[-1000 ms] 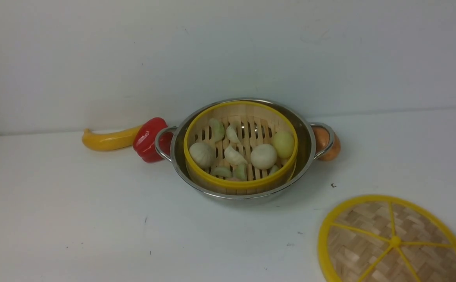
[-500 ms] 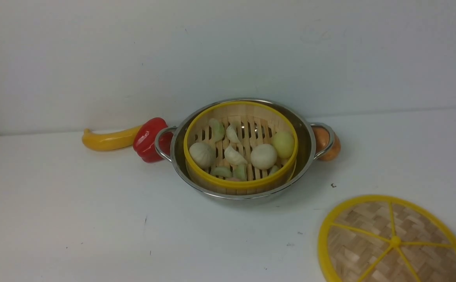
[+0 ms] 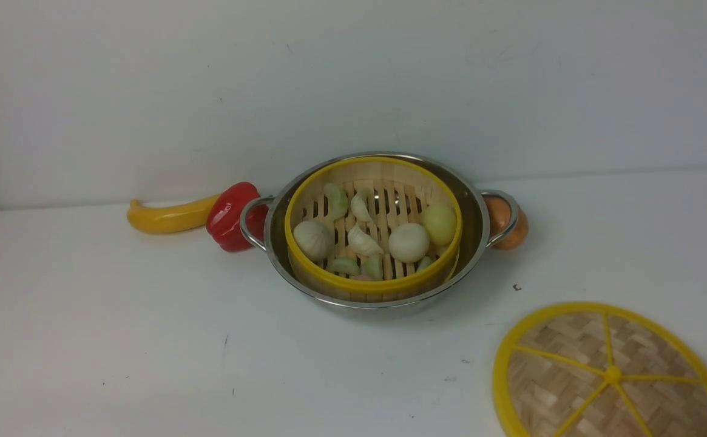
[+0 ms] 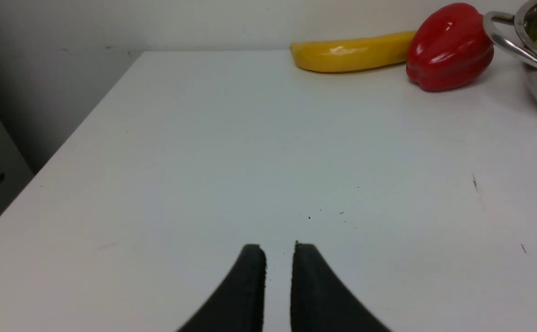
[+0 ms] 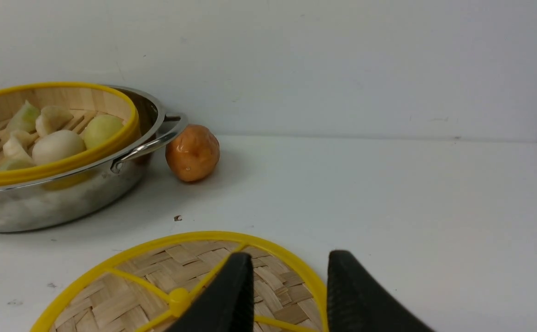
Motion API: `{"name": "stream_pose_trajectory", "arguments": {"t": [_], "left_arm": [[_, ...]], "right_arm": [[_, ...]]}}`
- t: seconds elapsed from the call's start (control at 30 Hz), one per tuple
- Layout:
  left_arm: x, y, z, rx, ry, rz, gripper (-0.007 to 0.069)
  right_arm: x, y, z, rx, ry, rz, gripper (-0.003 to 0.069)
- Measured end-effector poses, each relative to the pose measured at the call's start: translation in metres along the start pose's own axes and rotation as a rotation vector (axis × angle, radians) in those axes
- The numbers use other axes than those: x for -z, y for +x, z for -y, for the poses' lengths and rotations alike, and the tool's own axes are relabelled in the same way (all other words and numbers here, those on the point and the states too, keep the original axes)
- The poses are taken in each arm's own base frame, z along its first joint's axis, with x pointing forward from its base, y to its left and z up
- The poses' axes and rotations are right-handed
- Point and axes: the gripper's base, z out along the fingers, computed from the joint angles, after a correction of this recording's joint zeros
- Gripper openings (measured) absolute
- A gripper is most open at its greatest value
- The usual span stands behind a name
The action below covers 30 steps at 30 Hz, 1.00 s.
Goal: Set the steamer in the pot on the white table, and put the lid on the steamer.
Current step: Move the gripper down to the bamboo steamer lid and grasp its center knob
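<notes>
The steamer (image 3: 371, 284), a yellow-rimmed bamboo basket with pale dumplings and buns, sits inside the shiny pot (image 3: 479, 243) at the back middle of the white table (image 3: 116, 334). The lid (image 3: 571, 388), a woven disc with yellow spokes, lies flat at the front right. Neither gripper shows in the front view. In the right wrist view my right gripper (image 5: 291, 260) is open, one finger over the lid (image 5: 125, 299) and the other just outside its yellow rim. In the left wrist view my left gripper (image 4: 278, 249) hovers over bare table, its fingers barely parted with nothing between them.
A yellow banana-shaped toy (image 3: 168, 218) and a red pepper (image 3: 232, 215) lie against the pot's left handle. A brown potato-like ball (image 3: 511, 227) rests behind its right handle. A wall rises close behind. The table's left edge (image 4: 88, 124) drops off beside the left gripper.
</notes>
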Motion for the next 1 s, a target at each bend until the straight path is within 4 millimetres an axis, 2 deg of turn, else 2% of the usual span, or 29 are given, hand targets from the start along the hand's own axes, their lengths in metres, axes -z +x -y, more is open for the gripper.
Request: {"name": "stream_pose_trajectory", "arguments": {"t": [0.23,0.3,0.37,0.5,0.6,0.73,0.87,1.0], "left_arm": [[0.000,0.000,0.000,0.000,0.000,0.000,0.0083],[0.000,0.000,0.000,0.000,0.000,0.000,0.0083],[0.000,0.000,0.000,0.000,0.000,0.000,0.0083],[0.000,0.000,0.000,0.000,0.000,0.000,0.0092],[0.000,0.000,0.000,0.000,0.000,0.000,0.0097],[0.000,0.000,0.000,0.000,0.000,0.000,0.0104],[0.000,0.000,0.000,0.000,0.000,0.000,0.0104],[0.000,0.000,0.000,0.000,0.000,0.000,0.0104]], "right_arm": [[0.000,-0.001,0.000,0.013,0.002,0.016,0.0244],[0.001,-0.006,-0.001,-0.040,-0.007,0.044,0.0244],[0.005,-0.022,-0.001,-0.115,-0.021,0.089,0.0244],[0.027,-0.074,-0.003,-0.240,-0.068,0.224,0.0244],[0.038,-0.097,-0.006,-0.244,-0.083,0.146,0.0244],[0.050,-0.109,-0.009,-0.203,-0.095,-0.049,0.0244],[0.050,-0.115,-0.010,-0.213,-0.110,-0.075,0.0244],[0.044,-0.119,-0.015,-0.308,-0.157,-0.097,0.0244]]}}
